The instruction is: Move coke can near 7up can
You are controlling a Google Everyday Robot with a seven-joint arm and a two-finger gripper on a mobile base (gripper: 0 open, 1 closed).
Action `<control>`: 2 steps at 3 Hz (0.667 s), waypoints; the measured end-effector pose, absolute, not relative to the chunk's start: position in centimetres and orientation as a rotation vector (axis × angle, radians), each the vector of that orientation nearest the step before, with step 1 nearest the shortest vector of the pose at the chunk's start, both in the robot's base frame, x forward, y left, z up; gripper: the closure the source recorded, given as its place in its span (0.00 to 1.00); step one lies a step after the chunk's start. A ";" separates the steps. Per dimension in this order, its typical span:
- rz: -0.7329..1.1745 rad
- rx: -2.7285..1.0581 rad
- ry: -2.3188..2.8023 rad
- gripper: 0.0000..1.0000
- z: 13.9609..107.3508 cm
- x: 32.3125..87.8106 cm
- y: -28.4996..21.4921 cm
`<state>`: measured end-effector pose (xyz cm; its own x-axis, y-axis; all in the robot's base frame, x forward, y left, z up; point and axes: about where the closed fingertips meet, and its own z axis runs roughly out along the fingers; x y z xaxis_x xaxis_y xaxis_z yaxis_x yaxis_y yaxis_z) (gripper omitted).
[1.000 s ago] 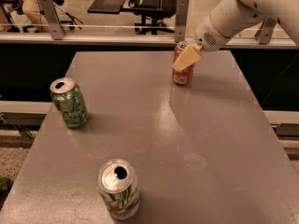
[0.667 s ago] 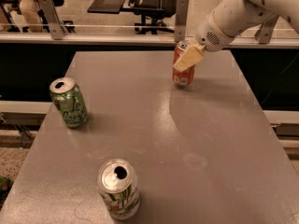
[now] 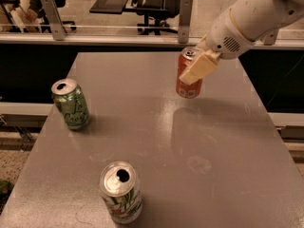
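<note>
The orange-red coke can (image 3: 189,87) is at the far right part of the grey table (image 3: 218,146). My gripper (image 3: 191,68) is shut on it from the right, with one cream finger (image 3: 199,66) across its front and the other hidden behind it. I cannot tell whether the can rests on the table or hangs just above it. The 7up can (image 3: 121,193), white with green streaks and an open silver top, stands upright at the near edge, left of centre, far from the coke can.
An all-green can (image 3: 71,103) stands upright at the table's left side. Beyond the far edge are a rail with metal posts (image 3: 184,13) and office chairs. My arm reaches in over the table's far right corner.
My gripper has moved toward the near side of the table and the coke can has come with it. The green can and the 7up can have not moved.
</note>
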<state>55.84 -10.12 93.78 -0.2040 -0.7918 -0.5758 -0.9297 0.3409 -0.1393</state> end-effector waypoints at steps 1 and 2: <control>0.352 -1.578 2.003 1.00 94.3 51.4 -9.5; 0.402 -1.672 1.938 1.00 94.4 47.9 -8.7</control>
